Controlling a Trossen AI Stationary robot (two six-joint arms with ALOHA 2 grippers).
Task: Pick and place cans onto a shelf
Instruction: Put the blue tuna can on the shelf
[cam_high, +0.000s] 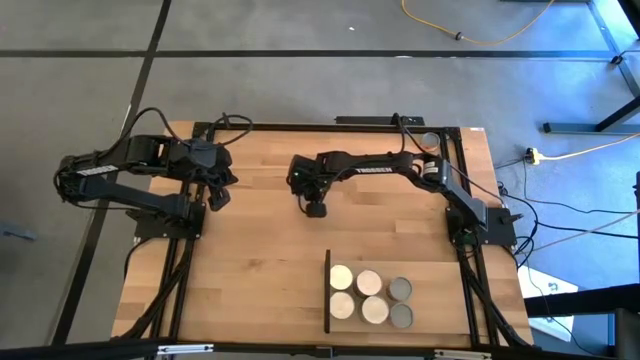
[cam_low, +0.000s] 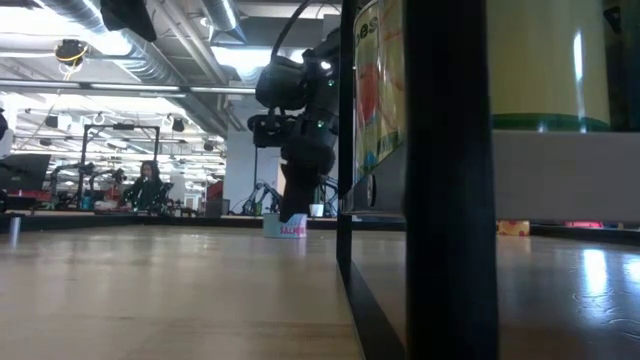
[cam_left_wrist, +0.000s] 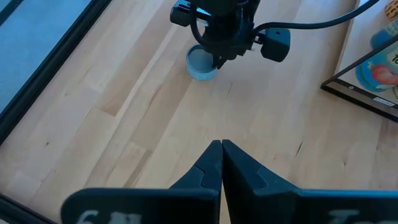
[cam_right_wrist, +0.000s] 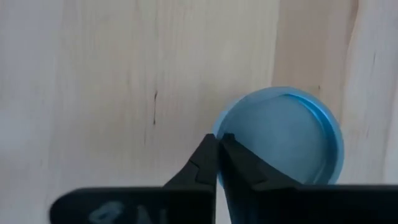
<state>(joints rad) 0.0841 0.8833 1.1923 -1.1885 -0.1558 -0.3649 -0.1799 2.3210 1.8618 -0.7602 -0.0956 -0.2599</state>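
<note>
A small pale blue can (cam_right_wrist: 280, 137) stands upright on the tabletop near the table's middle, seen also in the left wrist view (cam_left_wrist: 200, 64) and far off in the low view (cam_low: 290, 228). My right gripper (cam_right_wrist: 217, 142) points steeply down at its rim, fingers almost together. In the high view that gripper (cam_high: 315, 208) covers the can. The shelf, with its black upright edge (cam_high: 328, 290), lies at the table's near right and carries several cans (cam_high: 370, 296) with cream or grey tops. My left gripper (cam_left_wrist: 221, 146) hangs shut over the table's left part (cam_high: 215, 195), touching nothing. My right gripper is shut on the can's raised top rim (cam_right_wrist: 216, 129), at one side of the can. One finger (cam_right_wrist: 239, 163) lies over the top inside the rim, the other (cam_right_wrist: 198, 163) outside the wall. The fingers come from above, slanting down. The can stands upright on the table.
Bare wood lies between the blue can and the shelf. A black frame (cam_high: 300, 126) runs along the table's far edge and sides. In the low view the shelf's black edge (cam_low: 450, 180) and a can on it (cam_low: 545, 60) fill the right half.
</note>
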